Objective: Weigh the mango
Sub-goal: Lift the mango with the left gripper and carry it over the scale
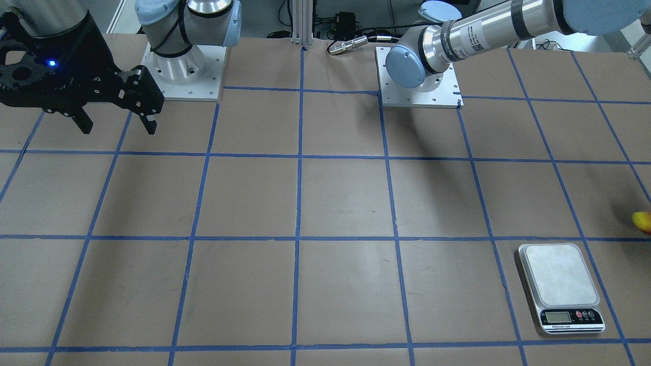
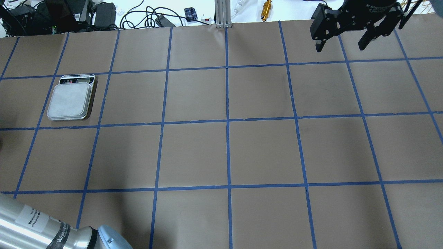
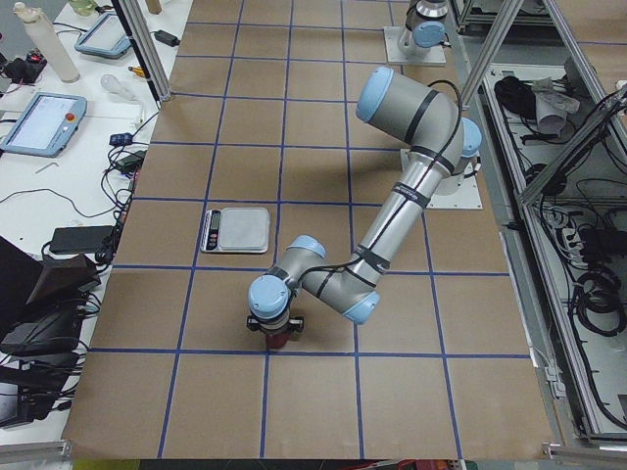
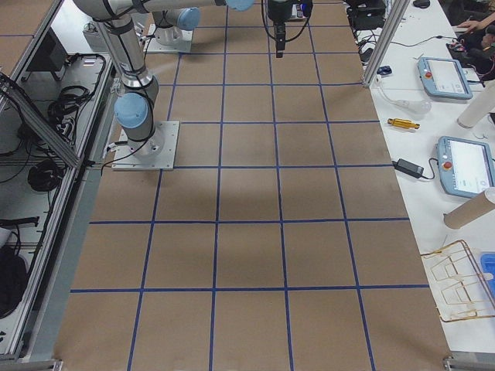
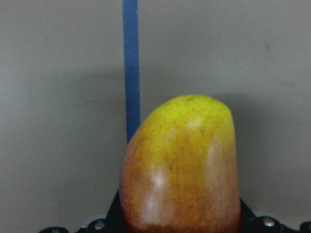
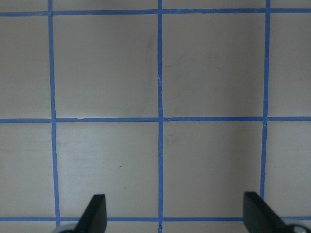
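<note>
The mango (image 5: pixel 182 170), yellow at its far tip and red-orange near the camera, fills the left wrist view, and it hides the fingers. My left gripper (image 3: pixel 276 331) is shut on it, low over the table on the robot's side of the scale (image 3: pixel 240 227). The mango's yellow end (image 1: pixel 642 221) shows at the right edge of the front view. The scale's platform (image 1: pixel 559 274) is bare; it also shows in the overhead view (image 2: pixel 69 101). My right gripper (image 2: pixel 340 49) is open and empty, high over the right side of the table, and it shows in the front view (image 1: pixel 118 129) too.
The brown table top (image 2: pixel 228 152) is marked with a blue tape grid. Both arm bases (image 1: pixel 183 71) stand on white plates at the robot's edge. Cables and tablets (image 4: pixel 464 166) lie beyond the far edge.
</note>
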Robot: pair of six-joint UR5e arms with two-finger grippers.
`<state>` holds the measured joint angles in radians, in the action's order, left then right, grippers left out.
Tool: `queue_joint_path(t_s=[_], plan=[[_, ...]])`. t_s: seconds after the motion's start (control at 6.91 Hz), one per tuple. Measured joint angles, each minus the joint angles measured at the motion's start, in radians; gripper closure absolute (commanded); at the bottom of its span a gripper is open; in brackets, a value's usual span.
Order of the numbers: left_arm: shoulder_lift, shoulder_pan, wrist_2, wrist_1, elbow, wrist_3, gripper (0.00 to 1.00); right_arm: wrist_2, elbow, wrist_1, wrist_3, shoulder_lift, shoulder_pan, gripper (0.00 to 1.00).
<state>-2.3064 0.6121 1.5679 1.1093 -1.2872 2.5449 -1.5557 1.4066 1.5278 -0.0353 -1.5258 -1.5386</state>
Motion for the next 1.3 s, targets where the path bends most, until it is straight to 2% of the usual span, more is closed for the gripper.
queue_joint_path(t_s=[0.43,0.72,1.3], plan=[[0.115,0.118,-0.001,0.065,-0.018,-0.053,1.0,0.0,0.0,0.0,0.0,0.0,0.0,0.0],[0.17,0.222,-0.009,0.062,-0.086,-0.188,1.0,0.0,0.0,0.0,0.0,0.0,0.0,0.0],[0.172,0.374,-0.013,0.004,-0.164,-0.433,1.0,0.0,0.0,0.0,0.0,0.001,0.0,0.0]])
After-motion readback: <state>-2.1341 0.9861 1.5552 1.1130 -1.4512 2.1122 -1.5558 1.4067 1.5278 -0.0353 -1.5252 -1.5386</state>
